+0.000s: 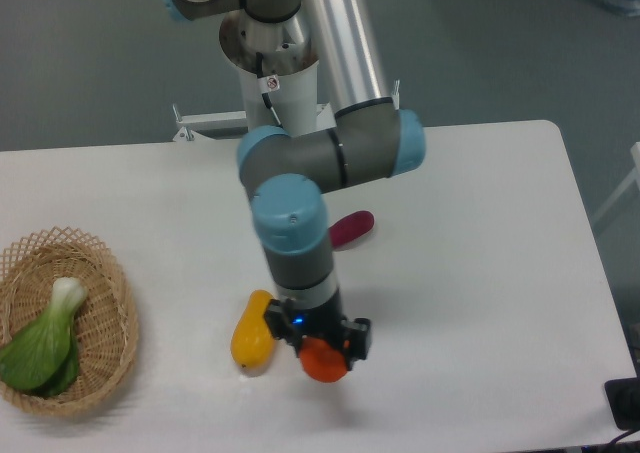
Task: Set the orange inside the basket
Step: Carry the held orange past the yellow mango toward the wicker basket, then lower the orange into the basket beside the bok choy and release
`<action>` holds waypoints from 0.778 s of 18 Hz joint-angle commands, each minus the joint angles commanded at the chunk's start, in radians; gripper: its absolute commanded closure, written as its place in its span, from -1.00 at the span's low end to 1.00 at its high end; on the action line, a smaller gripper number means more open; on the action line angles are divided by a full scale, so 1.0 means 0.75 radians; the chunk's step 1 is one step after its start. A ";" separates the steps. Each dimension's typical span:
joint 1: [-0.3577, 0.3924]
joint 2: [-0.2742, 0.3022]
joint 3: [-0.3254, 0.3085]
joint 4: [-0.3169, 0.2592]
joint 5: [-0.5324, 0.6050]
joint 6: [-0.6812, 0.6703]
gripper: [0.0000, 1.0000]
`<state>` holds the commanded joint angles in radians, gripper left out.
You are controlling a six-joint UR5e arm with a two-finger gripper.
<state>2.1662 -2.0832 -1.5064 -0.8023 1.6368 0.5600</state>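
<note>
The orange [323,362] is a small round orange-red ball held in my gripper above the front middle of the table. The gripper's black body covers the orange's top, and the fingers grip it on both sides. The basket [112,313], round woven tan wicker, sits at the table's left edge, well left of the gripper. A green leafy vegetable [45,348] lies inside it.
An elongated yellow-orange mango-like fruit [252,330] lies just left of the gripper, close to the orange. A purple sweet potato [352,228] lies behind the arm, partly hidden by it. The table's front edge is near the orange.
</note>
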 joint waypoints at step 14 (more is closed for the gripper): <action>-0.452 -0.053 0.029 0.002 0.012 -0.127 -0.36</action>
<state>1.8271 -2.1230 -1.4850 -0.8008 1.6460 0.4648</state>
